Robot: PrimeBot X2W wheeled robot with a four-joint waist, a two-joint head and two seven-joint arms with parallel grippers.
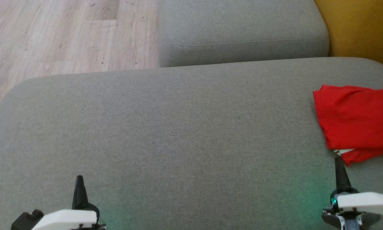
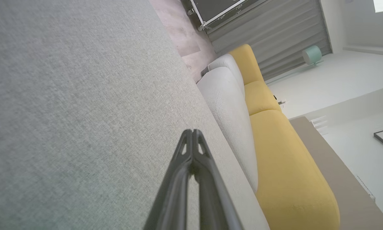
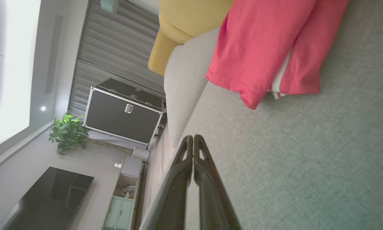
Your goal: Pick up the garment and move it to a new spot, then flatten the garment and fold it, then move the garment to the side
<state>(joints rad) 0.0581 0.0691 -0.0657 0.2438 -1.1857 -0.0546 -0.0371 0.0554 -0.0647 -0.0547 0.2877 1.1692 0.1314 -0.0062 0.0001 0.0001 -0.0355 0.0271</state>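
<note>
The garment (image 1: 357, 119) is red with a white stripe at its hem. It lies folded at the right edge of the big grey cushion (image 1: 178, 127), running off the head view. In the right wrist view the garment (image 3: 268, 48) fills the upper right. My right gripper (image 1: 338, 159) is shut and empty, its tip just short of the garment's near corner. The same gripper (image 3: 193, 138) points past the garment's hem over bare cushion. My left gripper (image 1: 79, 177) is shut and empty at the lower left, far from the garment. Its tips (image 2: 192, 131) hover over grey fabric.
A second grey cushion (image 1: 242, 32) butts against the far side. Wooden floor (image 1: 50, 35) lies at the upper left, a yellow sofa (image 2: 280, 159) to the right. A black flight case (image 3: 124, 111), a plant (image 3: 66, 132) and a dark screen (image 3: 47, 201) stand in the room beyond.
</note>
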